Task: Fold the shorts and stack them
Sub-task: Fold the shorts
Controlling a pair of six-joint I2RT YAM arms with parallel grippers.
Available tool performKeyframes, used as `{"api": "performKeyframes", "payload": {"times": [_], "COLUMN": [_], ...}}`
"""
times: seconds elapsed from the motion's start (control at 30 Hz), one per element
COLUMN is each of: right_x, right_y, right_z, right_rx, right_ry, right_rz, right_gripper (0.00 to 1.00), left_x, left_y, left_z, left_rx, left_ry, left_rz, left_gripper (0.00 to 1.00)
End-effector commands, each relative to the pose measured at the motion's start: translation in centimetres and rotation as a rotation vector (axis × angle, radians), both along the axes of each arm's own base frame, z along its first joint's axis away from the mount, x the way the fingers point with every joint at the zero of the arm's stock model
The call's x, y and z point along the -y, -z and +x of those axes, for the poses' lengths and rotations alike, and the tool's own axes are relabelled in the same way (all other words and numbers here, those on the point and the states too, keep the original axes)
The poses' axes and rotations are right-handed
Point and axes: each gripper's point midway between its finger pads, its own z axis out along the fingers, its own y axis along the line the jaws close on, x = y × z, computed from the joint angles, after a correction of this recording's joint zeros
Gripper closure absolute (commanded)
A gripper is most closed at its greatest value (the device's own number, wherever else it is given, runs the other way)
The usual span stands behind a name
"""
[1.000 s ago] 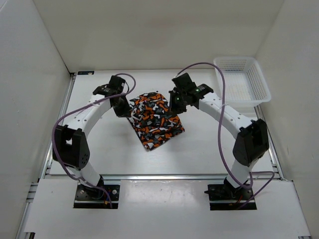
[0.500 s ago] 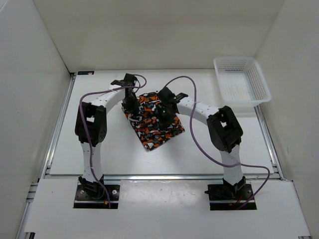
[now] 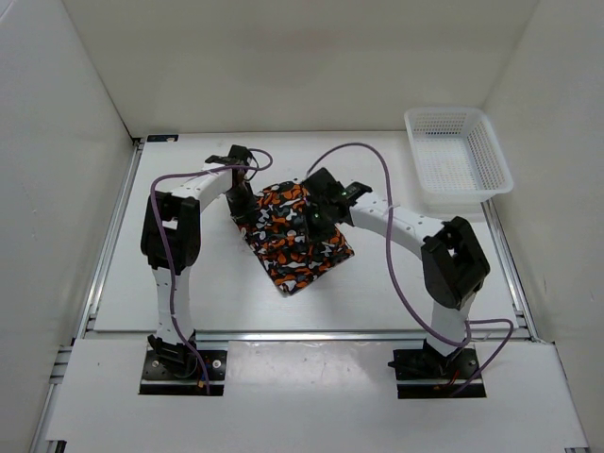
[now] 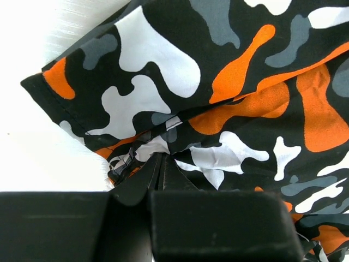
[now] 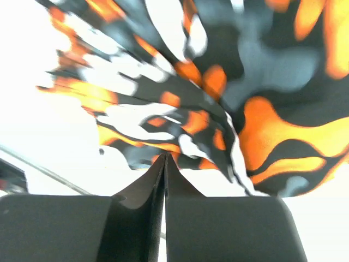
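The camouflage shorts [image 3: 297, 247] lie folded into a rough diamond in the middle of the table. My left gripper [image 3: 242, 200] points down at their upper left edge. In the left wrist view it [image 4: 161, 157] is shut, and the shorts [image 4: 229, 82] pucker around its tips. My right gripper [image 3: 314, 215] stands over the shorts' upper middle. In the blurred right wrist view it [image 5: 165, 155] is shut, its tips at the edge of the shorts [image 5: 262, 109], with white table showing below. No fabric shows between either pair of jaws.
A white mesh basket [image 3: 444, 114] stands at the back right corner of the white table [image 3: 189, 274]. White walls close in the table on three sides. Purple cables arch over both arms.
Both arms have lowered their shut grippers over the shorts. The shorts have shifted slightly towards the near right.
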Motion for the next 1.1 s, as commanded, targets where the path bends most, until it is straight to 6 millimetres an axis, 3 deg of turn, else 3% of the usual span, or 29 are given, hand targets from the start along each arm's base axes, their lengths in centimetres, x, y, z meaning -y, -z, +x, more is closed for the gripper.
{"api": "performKeyframes", "payload": {"times": [0.0, 0.1, 0.13, 0.2, 0.27, 0.37, 0.43, 0.5, 0.57, 0.6, 0.8, 0.93, 1.0, 1.03, 1.07], "right_x": [-1.7, -3.9, -4.6, -6.6, -7.6, -8.6, -7.6, -7.3, -5.4, -5.3, -3.5, -5.0, -6.5, -6.8, -7.2], "right_y": [-6.6, -7.6, -6.1, -6.6, -4.1, -2.6, -0.8, -1.4, -0.1, 0.7, 5.2, 2.8, -1.8, -3.6, -6.3], "right_z": [3.7, 5.8, 6.3, 7.3, 7.4, 5.3, 3.0, 1.2, -0.4, -1.1, -1.3, 0.0, 1.4, 1.7, 2.3], "right_rx": [0.171, 0.190, 0.158, 0.150, 0.086, 0.026, -0.013, -0.003, -0.032, -0.041, -0.072, -0.032, 0.044, 0.070, 0.116], "right_ry": [0.051, 0.068, 0.070, 0.060, 0.049, -0.002, -0.018, -0.042, -0.025, -0.035, 0.014, 0.013, 0.010, 0.010, 0.015], "right_rz": [0.097, 0.131, 0.123, 0.167, 0.157, 0.163, 0.125, 0.136, 0.098, 0.089, -0.021, 0.023, 0.108, 0.137, 0.172], "right_gripper": [0.99, 0.99, 0.99, 0.99, 0.99, 0.99, 0.99, 0.99, 0.99, 0.99, 0.99, 0.99, 0.97, 0.85, 0.75], "left_x": [-0.1, 0.0, 0.0, 0.1, 0.1, -0.2, -0.4, -0.6, -0.4, -0.4, -0.5, -0.1, -0.4, -0.7, -0.5], "left_y": [-1.7, -1.5, -1.4, -1.5, -1.5, -1.4, -1.3, -1.4, -1.3, -0.7, -0.7, -1.5, -1.9, -2.0, -2.8], "left_z": [0.9, 0.6, 0.6, 0.5, 0.5, 0.9, 1.2, 1.8, 2.1, 2.0, 3.7, 5.9, 7.2, 7.4, 9.1], "left_rx": [0.058, 0.045, 0.045, 0.044, 0.044, 0.046, 0.044, 0.054, 0.053, 0.040, 0.050, 0.090, 0.111, 0.102, 0.138], "left_ry": [0.030, 0.033, 0.033, 0.044, 0.044, 0.035, 0.028, 0.028, 0.030, 0.030, 0.017, 0.037, 0.025, 0.032, 0.028], "left_rz": [-0.010, -0.017, -0.017, -0.024, -0.024, -0.024, -0.032, -0.032, -0.043, -0.040, -0.061, -0.064, -0.057, -0.041, -0.034], "left_gripper": [0.90, 0.90, 0.90, 0.90, 0.90, 0.90, 0.90, 0.90, 0.90, 0.90, 0.90, 0.90, 0.90, 0.90, 0.90]}}
